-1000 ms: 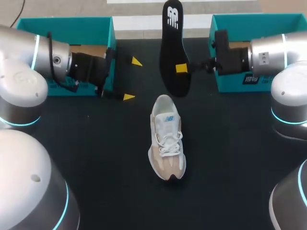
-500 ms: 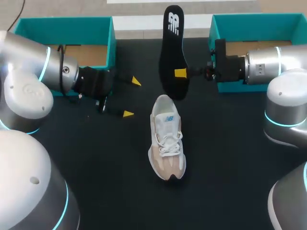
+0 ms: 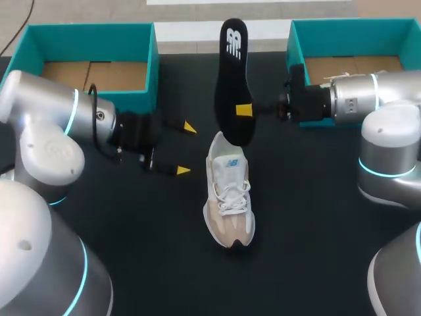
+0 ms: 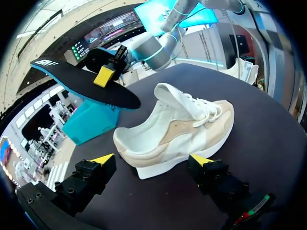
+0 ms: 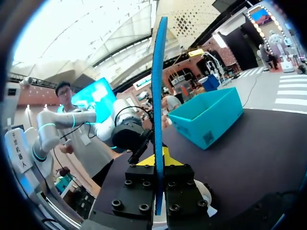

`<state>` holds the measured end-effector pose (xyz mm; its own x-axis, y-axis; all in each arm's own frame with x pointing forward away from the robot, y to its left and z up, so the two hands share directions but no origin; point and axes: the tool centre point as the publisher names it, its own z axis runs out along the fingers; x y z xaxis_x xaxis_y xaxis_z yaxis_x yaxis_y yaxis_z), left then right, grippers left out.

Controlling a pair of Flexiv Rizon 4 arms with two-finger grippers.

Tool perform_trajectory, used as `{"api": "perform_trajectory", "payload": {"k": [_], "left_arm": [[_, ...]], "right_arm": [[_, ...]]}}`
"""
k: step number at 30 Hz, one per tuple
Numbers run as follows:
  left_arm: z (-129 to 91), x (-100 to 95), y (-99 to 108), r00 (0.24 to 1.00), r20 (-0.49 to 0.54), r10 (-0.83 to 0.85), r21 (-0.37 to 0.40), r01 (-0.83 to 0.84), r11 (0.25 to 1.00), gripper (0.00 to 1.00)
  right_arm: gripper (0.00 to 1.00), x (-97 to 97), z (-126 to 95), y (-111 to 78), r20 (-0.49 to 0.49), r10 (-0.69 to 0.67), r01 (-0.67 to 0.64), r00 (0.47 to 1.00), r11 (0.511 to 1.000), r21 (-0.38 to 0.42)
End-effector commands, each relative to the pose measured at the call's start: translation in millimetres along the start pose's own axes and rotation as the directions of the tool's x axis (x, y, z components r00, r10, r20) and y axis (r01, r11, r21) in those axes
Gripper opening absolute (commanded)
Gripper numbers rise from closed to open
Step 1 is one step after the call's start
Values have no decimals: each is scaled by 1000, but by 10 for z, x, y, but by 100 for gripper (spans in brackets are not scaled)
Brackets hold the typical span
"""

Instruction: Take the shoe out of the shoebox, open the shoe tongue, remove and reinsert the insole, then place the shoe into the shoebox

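A white and beige shoe (image 3: 228, 197) lies on the black table, toe toward the near edge and heel toward the far side. Above its heel hangs the black insole (image 3: 232, 79), with my right gripper (image 3: 245, 110) shut on its edge. In the right wrist view the insole (image 5: 158, 96) stands edge-on, clamped between that gripper's (image 5: 159, 160) fingers. My left gripper (image 3: 186, 149) stands open just left of the shoe's heel. In the left wrist view the shoe (image 4: 177, 134) stands on its sole ahead of the open left gripper (image 4: 152, 159), and the insole (image 4: 84, 81) hovers beyond it.
A teal shoebox (image 3: 92, 33) stands at the back left behind my left arm. A second teal box (image 3: 355, 26) stands at the back right, behind my right arm. The black table (image 3: 309, 217) lies bare around the shoe.
My left arm has swung down and to the right, bringing its open gripper close to the shoe's heel. My right gripper has lowered the insole slightly toward the shoe.
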<state>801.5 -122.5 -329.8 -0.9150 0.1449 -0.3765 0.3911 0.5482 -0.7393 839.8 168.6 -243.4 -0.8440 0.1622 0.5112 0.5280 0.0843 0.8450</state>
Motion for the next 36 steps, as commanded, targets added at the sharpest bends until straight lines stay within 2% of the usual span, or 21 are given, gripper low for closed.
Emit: {"api": "perform_trajectory", "payload": {"k": [1,16,24,36], "left_arm": [[115,-33,20,1000,-10,-1,-3,1,1000,100],[275,-71,26,999,-13,-34,7,34,999,100],[361,-62,30,998,-12,-56,9,56,998,100],[376,-74,106,993,10,-117,0,117,993,100]], "right_arm": [[0,-143,124,-92,-40,-6,6,999,1000,3],[0,-280,322,-357,-93,-11,13,996,1000,18],[0,-284,345,-497,-98,-14,16,995,1000,18],[0,-251,386,-697,-109,11,-10,994,1000,12]]}}
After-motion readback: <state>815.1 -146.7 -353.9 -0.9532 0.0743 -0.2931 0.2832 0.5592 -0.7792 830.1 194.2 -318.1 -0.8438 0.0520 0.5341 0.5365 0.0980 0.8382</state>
